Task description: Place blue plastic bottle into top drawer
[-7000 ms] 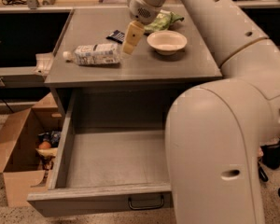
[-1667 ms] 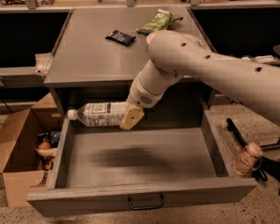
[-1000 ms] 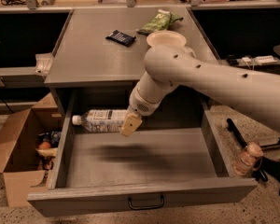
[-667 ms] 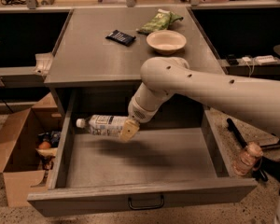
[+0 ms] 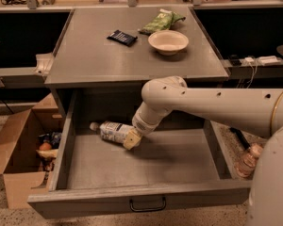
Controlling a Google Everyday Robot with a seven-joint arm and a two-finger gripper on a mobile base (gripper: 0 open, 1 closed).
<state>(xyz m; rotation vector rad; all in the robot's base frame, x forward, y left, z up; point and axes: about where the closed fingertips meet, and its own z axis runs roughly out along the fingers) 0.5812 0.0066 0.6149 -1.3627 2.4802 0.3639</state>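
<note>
The blue plastic bottle (image 5: 111, 130) lies on its side inside the open top drawer (image 5: 146, 192), near the drawer's back left, white cap pointing left. My gripper (image 5: 131, 139) reaches down into the drawer and is opening at the bottle's right end. The bottle sits low, at or just above the drawer's grey floor. The drawer's black handle (image 5: 147, 205) faces the front.
On the cabinet top (image 5: 85, 55) lie a green snack bag (image 5: 160, 21), a cream bowl (image 5: 168, 41) and a small black snack packet. A brown cardboard box (image 5: 19, 149) with items stands on the floor at left. A bottle (image 5: 247, 159) stands at right.
My gripper has carried the bottle from the cabinet top down into the drawer, and over the last second lowered it further toward the drawer floor.
</note>
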